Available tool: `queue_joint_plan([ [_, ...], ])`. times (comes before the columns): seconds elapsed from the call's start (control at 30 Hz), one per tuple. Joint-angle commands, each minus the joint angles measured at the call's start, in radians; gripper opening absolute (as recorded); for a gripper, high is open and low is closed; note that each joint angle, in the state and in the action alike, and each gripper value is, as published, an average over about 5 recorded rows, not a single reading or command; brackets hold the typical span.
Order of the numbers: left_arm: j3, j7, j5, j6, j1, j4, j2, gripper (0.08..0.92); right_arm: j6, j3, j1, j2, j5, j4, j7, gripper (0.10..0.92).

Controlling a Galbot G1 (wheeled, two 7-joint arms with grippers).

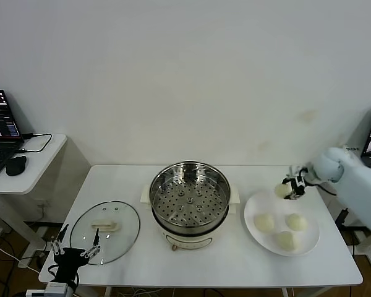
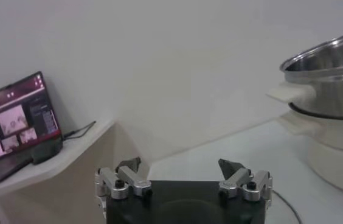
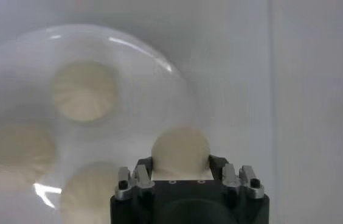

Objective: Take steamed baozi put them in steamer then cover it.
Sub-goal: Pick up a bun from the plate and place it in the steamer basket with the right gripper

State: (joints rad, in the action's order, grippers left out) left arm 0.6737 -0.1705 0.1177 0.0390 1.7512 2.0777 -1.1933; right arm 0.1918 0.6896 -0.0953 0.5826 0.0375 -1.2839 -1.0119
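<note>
Right pincer (image 1: pixel 287 188) pinches one small cream-white round bun (image 3: pixel 180 152) above white plate (image 1: pixel 252 204). Left pincer (image 2: pixel 182 178) spread, idle. Risk: smooth dough slips out before the shiny round steel steamer (image 1: pixel 189 197).

Left of the right end effector (image 1: pixel 289 187), bare white desk (image 1: pixel 247 260) leads to the uncovered round steel steamer (image 1: pixel 190 197); three cream-white buns (image 1: pixel 263 222) lie below.

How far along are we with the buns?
Nothing is done: the steamer is empty and uncovered. The right gripper holds the first bun lifted above the plate. Three buns remain there. The lid lies left of the steamer. The left gripper waits open near it.
</note>
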Motion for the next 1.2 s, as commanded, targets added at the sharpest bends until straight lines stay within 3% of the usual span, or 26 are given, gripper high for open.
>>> queue_joint_plan([
  [0.03,-0.008,-0.001,0.215,-0.027,0.005,-0.009,-0.007,0.823,0.011,0.245,-0.301,-0.038,-0.280,-0.175,0.016,0.585],
  [0.37,-0.006,0.000,0.220,-0.068,0.014,-0.015,-0.026,0.823,-0.075,0.467,-0.486,0.239,-0.422,-0.126,0.075,0.592],
  [0.53,0.002,-0.002,0.206,-0.075,0.023,-0.014,-0.031,0.823,-0.155,0.542,-0.517,0.373,-0.412,-0.063,0.106,0.594],
  [0.83,0.001,-0.003,0.176,-0.080,0.014,-0.011,-0.048,0.823,-0.318,0.608,-0.476,0.570,-0.266,0.017,0.121,0.594],
  [1.2,0.011,-0.003,0.165,-0.090,0.018,-0.023,-0.052,0.823,-0.534,0.626,-0.417,0.636,0.042,0.099,0.123,0.587],
])
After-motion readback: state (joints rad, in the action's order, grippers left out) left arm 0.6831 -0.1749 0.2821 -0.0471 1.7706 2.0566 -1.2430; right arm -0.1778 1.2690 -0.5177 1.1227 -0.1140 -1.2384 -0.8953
